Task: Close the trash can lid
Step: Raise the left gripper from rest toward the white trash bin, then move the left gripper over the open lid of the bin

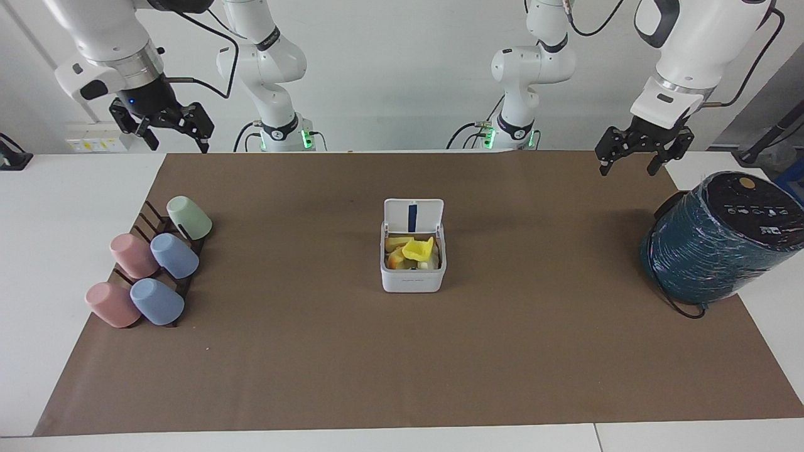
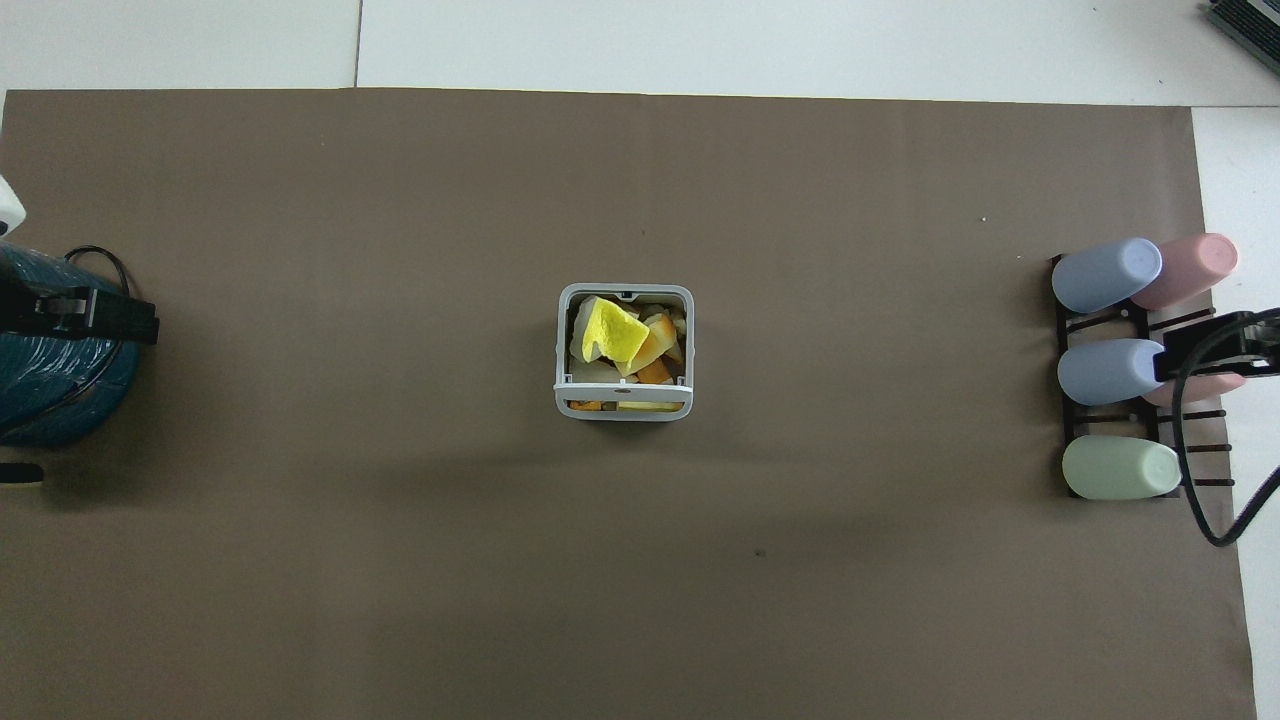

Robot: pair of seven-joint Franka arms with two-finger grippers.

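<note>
The trash can (image 1: 413, 281) is a small white cube in the middle of the brown mat, full of yellow and orange scraps (image 1: 416, 249). Its lid (image 1: 428, 213) stands open and upright on the edge nearer the robots, with the blue strip of its underside showing. In the overhead view the trash can (image 2: 563, 340) shows its grey rim, and the lid (image 2: 623, 389) appears edge-on. My left gripper (image 1: 628, 168) hangs open and empty in the air beside the teal cylinder. My right gripper (image 1: 179, 145) hangs open and empty above the cup rack's end. Both are well away from the can.
A large teal-wrapped cylinder (image 1: 703, 251) with a black top stands upright at the left arm's end of the table. A black rack (image 1: 147, 216) with several pastel cups (image 1: 174, 255) stands at the right arm's end. The brown mat (image 1: 402, 364) covers most of the table.
</note>
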